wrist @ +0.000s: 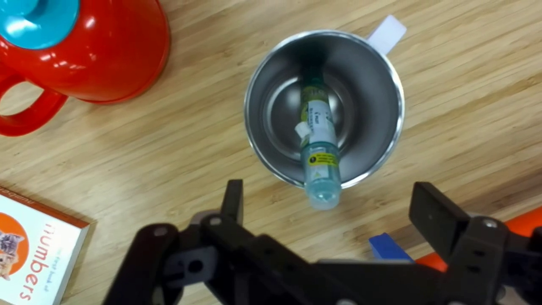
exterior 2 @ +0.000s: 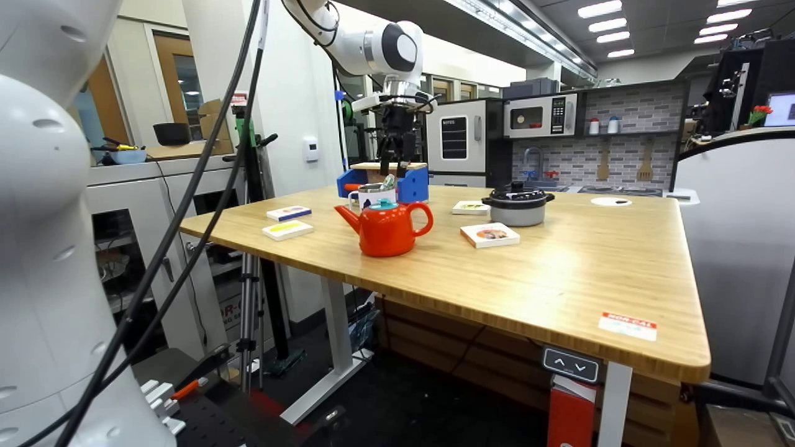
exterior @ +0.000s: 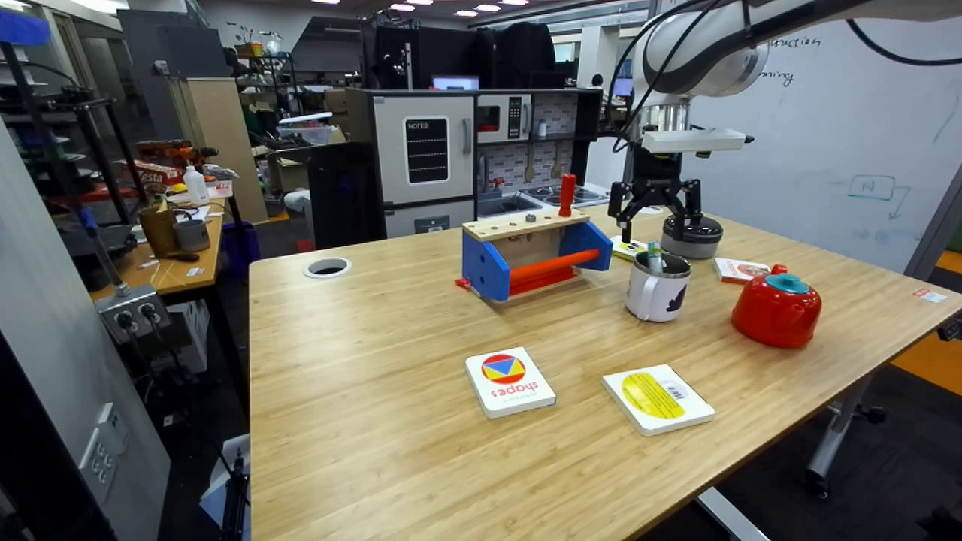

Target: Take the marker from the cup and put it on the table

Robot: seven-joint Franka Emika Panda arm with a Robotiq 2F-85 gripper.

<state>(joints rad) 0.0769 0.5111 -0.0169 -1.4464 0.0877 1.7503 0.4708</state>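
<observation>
Well, marker [wrist: 321,127] in cup [wrist: 374,110], footing unclear.

The table [exterior: 361,421] bears 4 books [exterior: 511,382] plus a cup [exterior: 655,299], teapot [exterior: 778,312], lidded pot [exterior: 691,240] and toy workbench [exterior: 552,265].

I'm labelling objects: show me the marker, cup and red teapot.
Marker [wrist: 322,127]: wrist view, on its label.
Cup [exterior: 662,294]: in an exterior view, on its outer wall.
Red teapot [exterior 2: 386,233]: in an exterior view, on its body.

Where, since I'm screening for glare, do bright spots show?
Wrist view: white highlights on the red teapot and its turquoise lid, bright gleams inside the cup; both exterior views: blown-out ceiling lights; an exterior view: pale sheen on the table.
</observation>
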